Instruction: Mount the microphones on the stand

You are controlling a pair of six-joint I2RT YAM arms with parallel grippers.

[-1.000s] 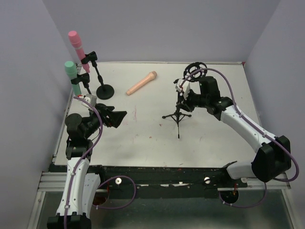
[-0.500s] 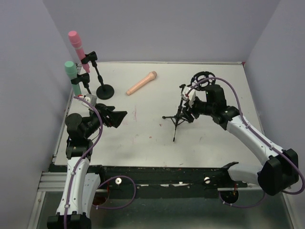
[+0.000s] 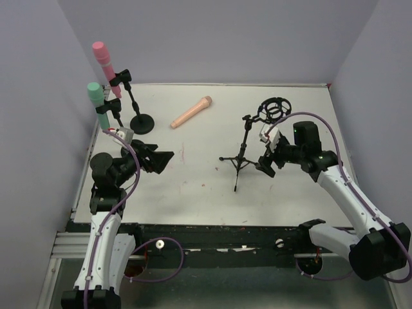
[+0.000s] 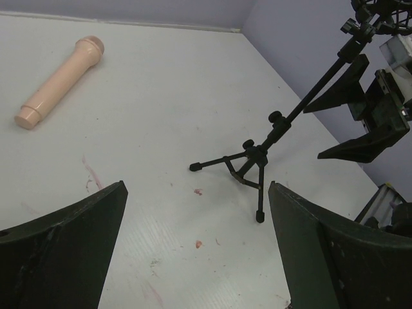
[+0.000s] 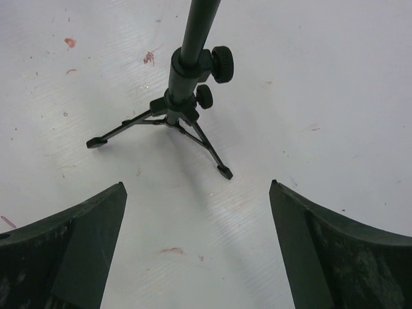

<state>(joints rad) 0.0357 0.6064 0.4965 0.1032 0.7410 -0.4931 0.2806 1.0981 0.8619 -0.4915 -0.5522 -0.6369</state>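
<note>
A peach microphone (image 3: 191, 112) (image 4: 58, 84) lies flat on the white table, back centre. The pink microphone (image 3: 102, 56) and the green microphone (image 3: 96, 100) sit upright in clips on two separate stands (image 3: 141, 122) at the far left. A black tripod stand (image 3: 243, 154) (image 4: 257, 151) (image 5: 183, 96) with an empty ring mount (image 3: 275, 108) stands upright mid-table. My right gripper (image 3: 264, 156) (image 5: 197, 187) is open just right of its pole, touching nothing. My left gripper (image 3: 164, 159) (image 4: 196, 187) hangs open over the left side, holding nothing.
Grey walls close in the table (image 3: 212, 193) at the back and both sides. Small reddish marks dot the surface between the grippers. The right gripper's fingers (image 4: 351, 122) show at the right edge of the left wrist view.
My right gripper has opened, let go of the tripod stand's pole and drawn back to the right. The stand's top shifted slightly right and nearer before release. The left arm has not moved.
</note>
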